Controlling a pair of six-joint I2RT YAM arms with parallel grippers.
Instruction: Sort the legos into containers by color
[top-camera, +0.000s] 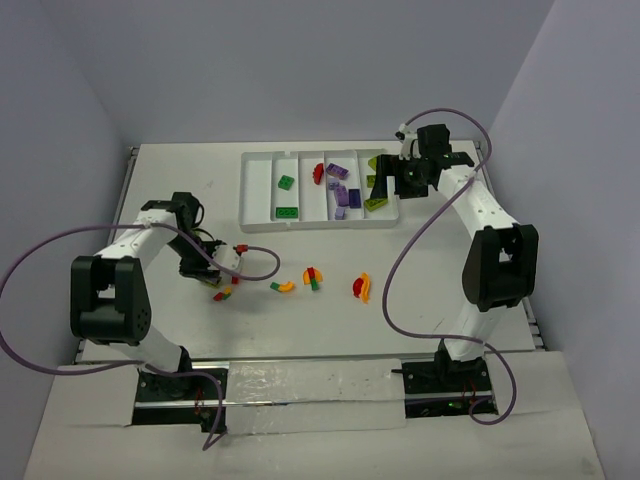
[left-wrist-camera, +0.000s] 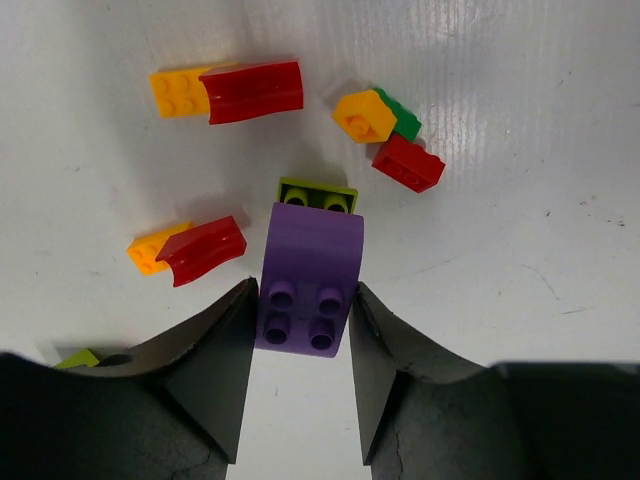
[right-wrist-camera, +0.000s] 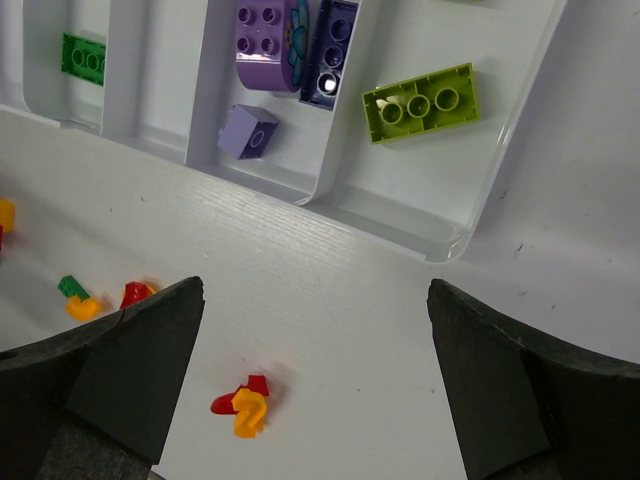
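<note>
The shiny white tray (top-camera: 257, 190) already has green, red, purple and lime legos (top-camera: 287, 212) in their own slots (no orange ones yet). Little mixed piles (top-camera: 313, 278) sit on the table (top-camera: 180, 170). The left gripper (left-wrist-camera: 304, 300) pinches a smooth, curved purple brick (left-wrist-camera: 310, 262) with four round bumps, near the piles, well away from the tray. The right gripper (right-wrist-camera: 315, 295) is wide open and empty by the tray's right end.

light bright, even — overhead | shadows soft, short | faint glare on table (left-wrist-camera: 470, 40) | focus sharp
</note>
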